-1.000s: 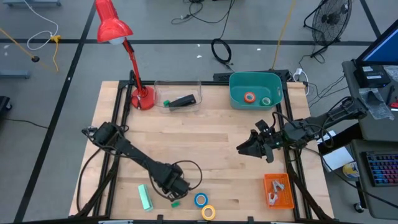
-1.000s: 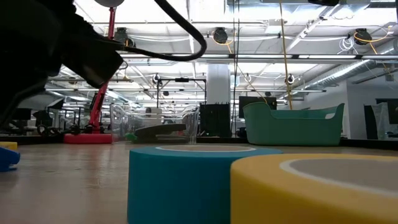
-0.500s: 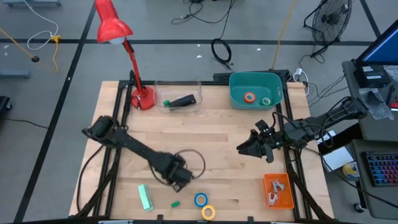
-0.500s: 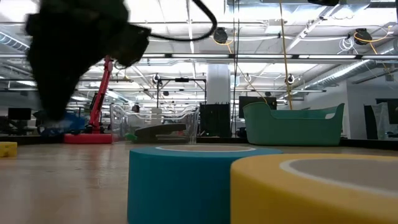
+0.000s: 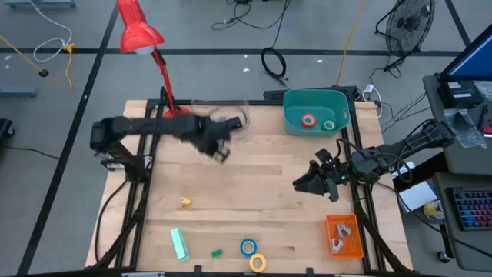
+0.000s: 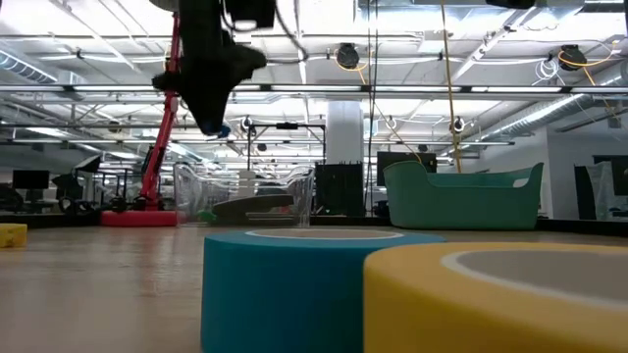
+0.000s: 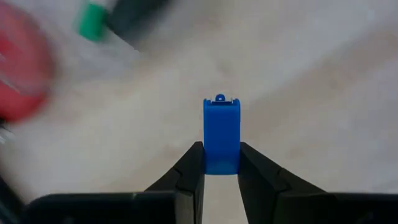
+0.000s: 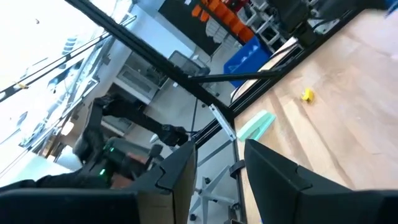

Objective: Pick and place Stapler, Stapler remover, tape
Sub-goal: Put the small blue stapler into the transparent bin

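Left gripper (image 5: 219, 148) hangs above the far part of the wooden table (image 5: 269, 177) in the high view, just in front of the clear tray (image 5: 219, 119) that holds a black stapler (image 5: 227, 123), with the red lamp (image 5: 142, 35) and its base beside the arm. Its fingers are blurred here, so what they carry cannot be made out in this view. The right gripper (image 5: 307, 183) waits over the right side of the table. A teal bin (image 5: 315, 108) at the far edge holds an orange tape roll (image 5: 308, 120) and a green tape roll (image 5: 329, 125); the blue tape roll (image 5: 247, 247) and yellow tape roll (image 5: 257, 262) lie touching at the near edge, beside a small green piece (image 5: 217, 251) and a mint-green block (image 5: 179, 244). A tiny yellow piece (image 5: 185, 201) lies alone mid-table, and an orange tray (image 5: 344, 235) sits at the near right corner.

From the low view the blue and yellow rolls fill the foreground (blocking much of the table), while the left gripper (image 6: 211, 108) hangs high above the tray.

Its wrist view settles the grip: both fingers (image 7: 189, 171) are closed on a small blue stapler remover (image 7: 221, 134), held upright over bare wood.

The right wrist view shows that gripper's fingers (image 8: 177, 168) apart, holding nothing.
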`<state>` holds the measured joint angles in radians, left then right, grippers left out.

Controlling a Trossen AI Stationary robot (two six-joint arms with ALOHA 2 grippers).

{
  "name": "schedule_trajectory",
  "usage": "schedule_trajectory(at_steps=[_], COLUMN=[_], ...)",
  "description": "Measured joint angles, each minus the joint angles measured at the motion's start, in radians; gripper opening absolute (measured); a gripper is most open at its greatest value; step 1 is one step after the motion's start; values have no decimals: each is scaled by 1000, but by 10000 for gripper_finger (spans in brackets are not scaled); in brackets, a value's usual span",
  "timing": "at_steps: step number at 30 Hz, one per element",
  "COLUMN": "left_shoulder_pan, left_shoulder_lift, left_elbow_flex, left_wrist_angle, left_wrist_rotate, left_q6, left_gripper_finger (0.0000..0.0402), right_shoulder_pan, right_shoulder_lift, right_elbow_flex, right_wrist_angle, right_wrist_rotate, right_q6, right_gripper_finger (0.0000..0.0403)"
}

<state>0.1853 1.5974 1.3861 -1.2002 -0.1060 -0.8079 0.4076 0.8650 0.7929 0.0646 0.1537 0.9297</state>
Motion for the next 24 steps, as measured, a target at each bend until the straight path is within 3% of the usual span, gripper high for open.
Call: schedule_trajectory(at_steps=[7,13,18,24], left_shoulder_pan=[360,574,634,622], left_shoulder_lift=[19,44,113,211], left_elbow_flex=[0,0,0,0], left_wrist_angle=[25,94,107,106], left_wrist_rotate=[54,98,105,78], left_q6=[320,521,722,903], left_gripper_finger=[73,74,75,75], right_shoulder_pan=[-1,-2,-2,-2], right_shoulder_lift=[1,0,1,1], right_elbow_flex=[0,0,0,0], right_wrist_angle=[10,43,33,32], right_wrist_rotate=[56,144,235,301], right_q6=[-2,0,-19,-16], right_gripper_finger=[132,132,132,132])
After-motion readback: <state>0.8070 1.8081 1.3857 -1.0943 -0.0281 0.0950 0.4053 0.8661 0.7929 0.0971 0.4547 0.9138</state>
